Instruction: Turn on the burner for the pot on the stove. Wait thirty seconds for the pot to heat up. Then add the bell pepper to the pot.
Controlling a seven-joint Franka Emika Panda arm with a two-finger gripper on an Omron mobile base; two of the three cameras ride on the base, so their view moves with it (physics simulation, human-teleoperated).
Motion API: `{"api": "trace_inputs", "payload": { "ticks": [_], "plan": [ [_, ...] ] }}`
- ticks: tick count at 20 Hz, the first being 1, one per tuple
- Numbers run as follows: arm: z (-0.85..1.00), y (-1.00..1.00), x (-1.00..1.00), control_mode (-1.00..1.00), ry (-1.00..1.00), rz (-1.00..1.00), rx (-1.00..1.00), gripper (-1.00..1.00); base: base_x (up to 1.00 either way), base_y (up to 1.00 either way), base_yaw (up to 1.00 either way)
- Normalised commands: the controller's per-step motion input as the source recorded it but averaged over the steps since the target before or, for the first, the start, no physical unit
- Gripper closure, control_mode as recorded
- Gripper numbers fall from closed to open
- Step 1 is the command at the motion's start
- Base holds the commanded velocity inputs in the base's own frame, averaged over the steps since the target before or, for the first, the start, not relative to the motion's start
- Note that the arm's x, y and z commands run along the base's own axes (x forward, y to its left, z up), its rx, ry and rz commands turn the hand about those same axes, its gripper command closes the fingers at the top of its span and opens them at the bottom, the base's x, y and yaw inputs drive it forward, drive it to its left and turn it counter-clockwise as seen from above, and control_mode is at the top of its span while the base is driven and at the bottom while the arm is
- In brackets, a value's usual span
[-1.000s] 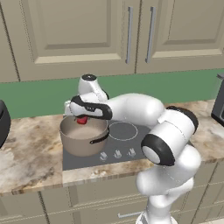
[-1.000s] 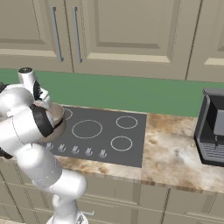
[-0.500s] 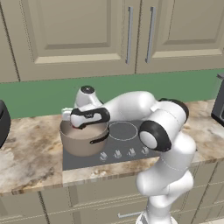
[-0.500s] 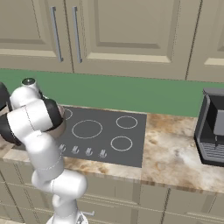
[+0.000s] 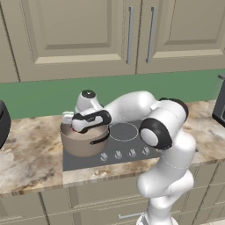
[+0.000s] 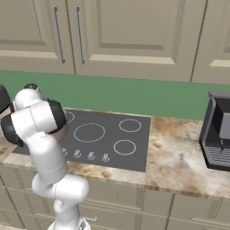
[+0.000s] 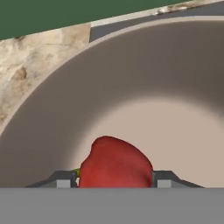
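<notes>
The taupe-brown pot (image 5: 83, 145) with its curved black handle stands on the front left ring of the dark glass stove (image 5: 127, 132). My gripper (image 5: 69, 126) reaches over the pot's rim from the right, tips down inside it. The hand view looks into the pot (image 7: 109, 78). There my gripper (image 7: 115, 180) is shut on the red bell pepper (image 7: 116, 164), a fingertip (image 7: 64, 180) pressed to each side, just above the pot's pale floor. In the right base view my arm hides most of the pot, on the left part of the stove (image 6: 108, 148).
Five silver knobs (image 5: 125, 154) line the stove's front edge. A black coffee machine (image 6: 218, 130) stands on the marble counter at the right, and a black appliance (image 5: 2, 123) sits at the far left. Wall cabinets hang above the green backsplash.
My hand has swung lower and leftward over the pot, carrying the bell pepper down inside the rim. The pot has stayed where it was.
</notes>
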Motion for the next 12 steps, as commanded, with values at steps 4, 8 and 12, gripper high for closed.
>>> {"api": "trace_inputs", "payload": {
  "ticks": [4,8,12],
  "plan": [
    [-0.24,0.0,0.24,-1.0,-0.13,0.0,-0.02,-1.0,0.0,0.0,0.0],
    [-0.04,0.0,0.03,-1.0,-0.03,0.0,0.0,-1.0,0.0,0.0,0.0],
    [0.0,0.0,0.0,-1.0,0.0,0.0,0.0,-1.0,0.0,0.0,0.0]
  ]
}}
